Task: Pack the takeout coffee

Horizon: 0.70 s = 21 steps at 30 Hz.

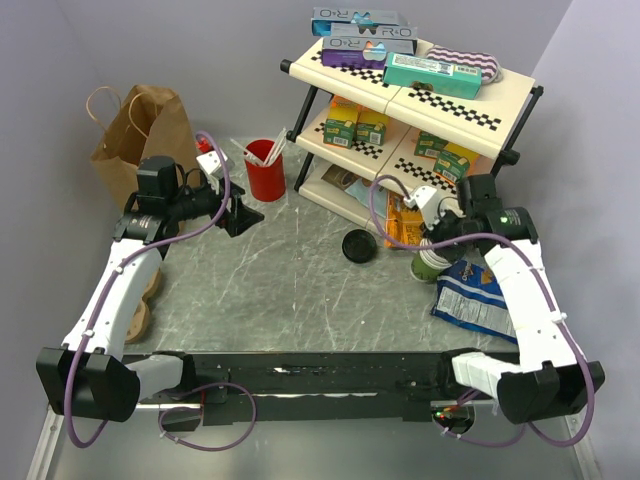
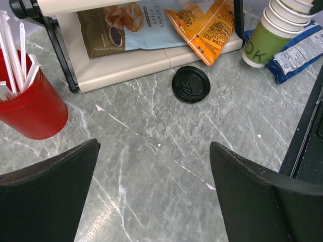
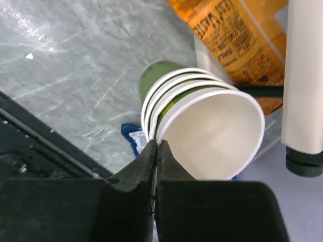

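Observation:
No lidded dark green cup shows in any view. A round black lid (image 1: 358,245) lies flat on the table by itself; it also shows in the left wrist view (image 2: 191,84). A lidless stack of green cups (image 1: 430,262) with tan insides leans by the shelf's foot (image 2: 270,35) (image 3: 202,126). My right gripper (image 1: 437,245) (image 3: 157,146) is shut on the rim of the stack's top cup. My left gripper (image 1: 243,218) (image 2: 154,146) is open and empty, high over bare table beside the red cup (image 1: 265,172) (image 2: 30,108), pointing toward the lid.
A brown paper bag (image 1: 140,135) stands at the back left. A three-tier shelf (image 1: 400,100) with boxes fills the back right. An orange chips bag (image 1: 400,220) leans on its bottom tier. A blue snack bag (image 1: 475,295) lies right of the stack.

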### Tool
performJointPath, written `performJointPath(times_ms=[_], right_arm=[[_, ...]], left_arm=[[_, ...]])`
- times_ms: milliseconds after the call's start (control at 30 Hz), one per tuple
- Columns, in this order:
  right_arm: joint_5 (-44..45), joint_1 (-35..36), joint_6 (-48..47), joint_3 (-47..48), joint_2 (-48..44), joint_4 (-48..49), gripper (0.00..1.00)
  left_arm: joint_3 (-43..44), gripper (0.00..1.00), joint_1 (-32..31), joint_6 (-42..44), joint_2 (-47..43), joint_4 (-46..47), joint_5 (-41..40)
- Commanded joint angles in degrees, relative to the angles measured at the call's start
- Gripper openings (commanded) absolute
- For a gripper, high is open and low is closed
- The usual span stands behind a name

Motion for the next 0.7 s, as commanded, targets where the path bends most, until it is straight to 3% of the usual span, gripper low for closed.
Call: performJointPath(times_ms=[0, 33, 100, 200, 267, 333, 433, 500, 600, 667], right_arm=[[2.09, 3.07, -1.61, 1.96, 1.24, -2.35, 0.00], [6.24, 4.87, -3.01, -1.28, 0.19, -0.95, 0.00], [-1.15, 1.30, -2.85, 0.43, -1.31, -0.05, 0.00], [9.68, 6.01, -3.73, -2.36, -1.05, 1.00, 0.00], [1.72, 2.44, -4.25, 0.61, -0.96, -1.27, 0.00], [5.29, 5.82, -5.03, -1.39, -1.49, -1.19, 0.00], [-2.05, 3.23, -2.33, 3.40, 0.18, -6.55, 0.00], [5.90, 6.63, -1.79, 1.51, 0.01, -4.46, 0.00], [-1.86, 2.52, -1.00, 5.52, 3.86, -10.67, 0.00], [6.40, 5.04, -0.73, 1.79, 1.44, -5.35, 0.00]], left_arm=[[-0.15, 0.97, -0.29, -0.09, -1.08, 1.23, 1.16], [-0.24, 0.97, -0.29, -0.18, -1.08, 1.31, 1.17], [-0.41, 0.97, -0.38, -0.44, -0.99, 1.66, 1.16], [-0.24, 0.97, -0.46, -0.53, -0.82, 1.66, 1.25], [-0.24, 0.97, -0.38, -0.70, -0.64, 1.93, 1.43], [-0.24, 0.97, -0.46, -0.79, -0.38, 2.02, 1.52], [-0.68, 0.97, -0.55, -1.49, -0.29, 2.72, 1.69], [-0.77, 0.97, -0.64, -1.58, -0.11, 2.63, 1.69], [-1.03, 0.97, -0.90, -1.85, 0.15, 2.98, 1.78], [-0.85, 0.97, -1.26, -1.50, 0.41, 2.72, 1.78]])
